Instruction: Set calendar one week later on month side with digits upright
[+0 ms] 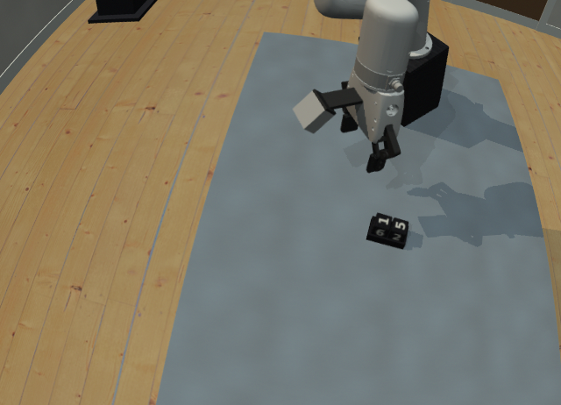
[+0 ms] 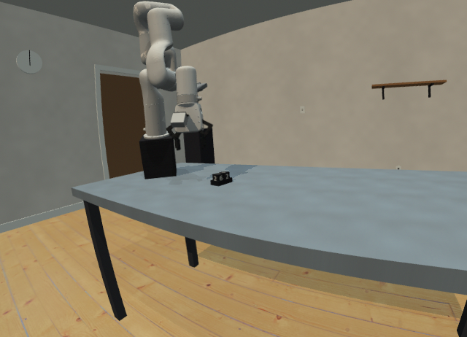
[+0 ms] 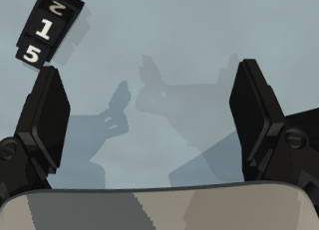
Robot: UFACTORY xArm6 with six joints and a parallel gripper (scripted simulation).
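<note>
The black calendar [image 1: 387, 230] sits flat on the grey table with two black cubes side by side in its tray. Their top faces read 1 [image 1: 382, 220] and 5 [image 1: 400, 224]; the side toward the top camera shows a 6 and a 2 lying sideways. In the exterior view the calendar [image 2: 220, 178] shows the digits 2, 6, 2 on its near side. It also shows at the top left of the wrist view [image 3: 48, 26]. My gripper [image 1: 379, 158] hangs above the table, back from the calendar toward the arm's base, open and empty [image 3: 150, 117].
The arm's black base block [image 1: 423, 83] stands at the table's far end behind the gripper. The table's left edge runs along the wooden floor. A black pedestal [image 1: 124, 1] stands on the floor far left.
</note>
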